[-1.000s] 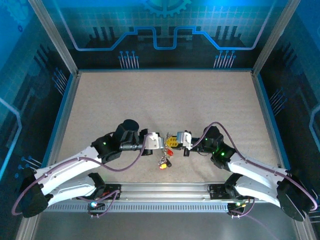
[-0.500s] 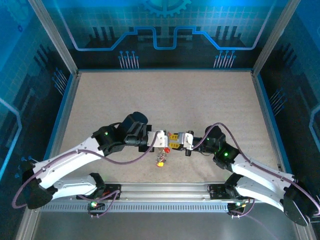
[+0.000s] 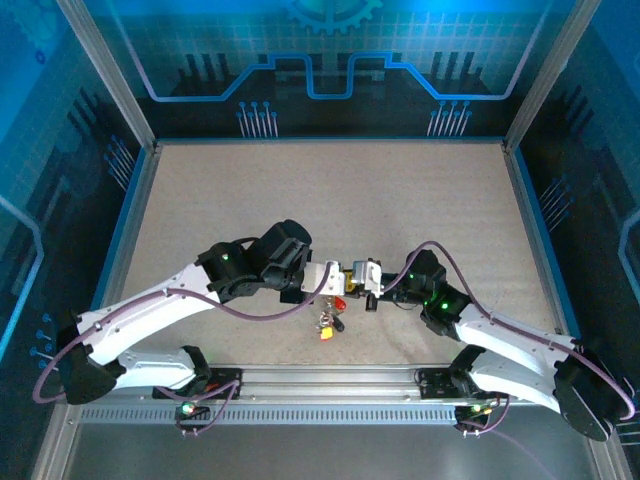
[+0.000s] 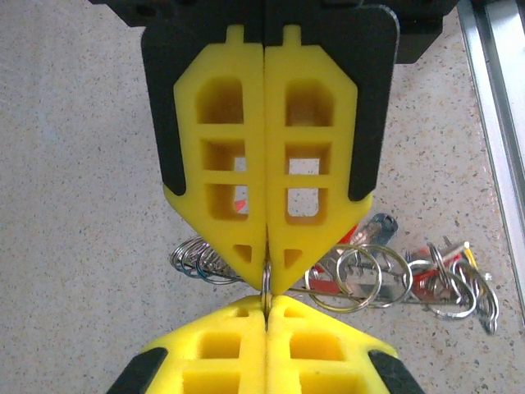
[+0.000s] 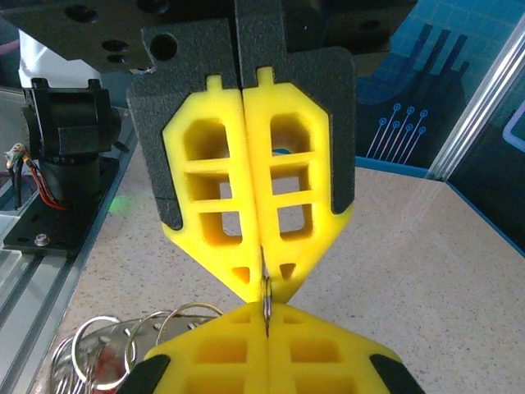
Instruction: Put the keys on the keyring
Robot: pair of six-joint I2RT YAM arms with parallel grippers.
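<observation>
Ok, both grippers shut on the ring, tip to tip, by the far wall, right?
Not the far wall. The top view shows the left gripper and right gripper meeting near the middle of the table. Both are shut on the ring, tip to tip.

Both arms reach inward over the table and meet near its middle, a little toward the near edge. The left arm (image 3: 150, 310) is bent at the elbow, with its wrist pointing to the right. The right arm (image 3: 510, 340) bends in the same way and its wrist points to the left. The left gripper (image 3: 338, 281) and the right gripper (image 3: 352, 282) stand tip to tip, almost touching. On each one the yellow pads (image 4: 221, 164) are pressed together with no gap between them. Both pinch the thin edge of the keyring (image 4: 265, 289) at their tips.
</observation>
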